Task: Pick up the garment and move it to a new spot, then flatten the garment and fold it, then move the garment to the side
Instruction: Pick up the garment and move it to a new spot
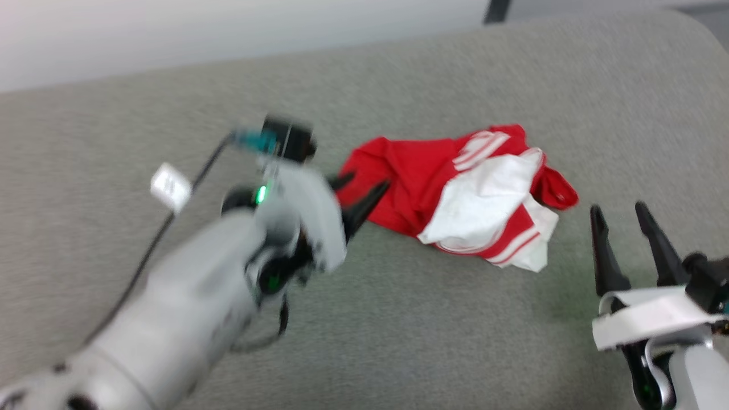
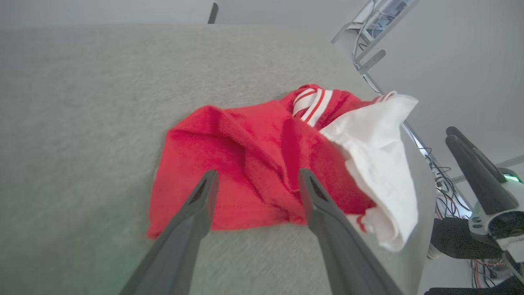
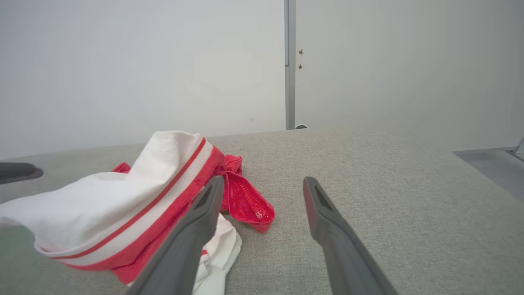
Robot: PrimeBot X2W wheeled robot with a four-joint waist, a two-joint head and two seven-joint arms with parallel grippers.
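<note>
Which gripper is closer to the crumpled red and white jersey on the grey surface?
Left. The left gripper, open, has its fingertips at the red edge of the crumpled red-and-white fabric jersey; the right gripper, also open, stands apart off its white hem.

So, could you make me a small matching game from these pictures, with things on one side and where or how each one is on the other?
Things:
1. left tool
2. right tool
3. garment
4. grey surface

States:
A. crumpled red and white heap
B. open, fingers over the heap's red side
C. lies under everything else
D. open, apart from the heap, by its white side

Pairs: 1-B, 2-D, 3-A, 4-C
</note>
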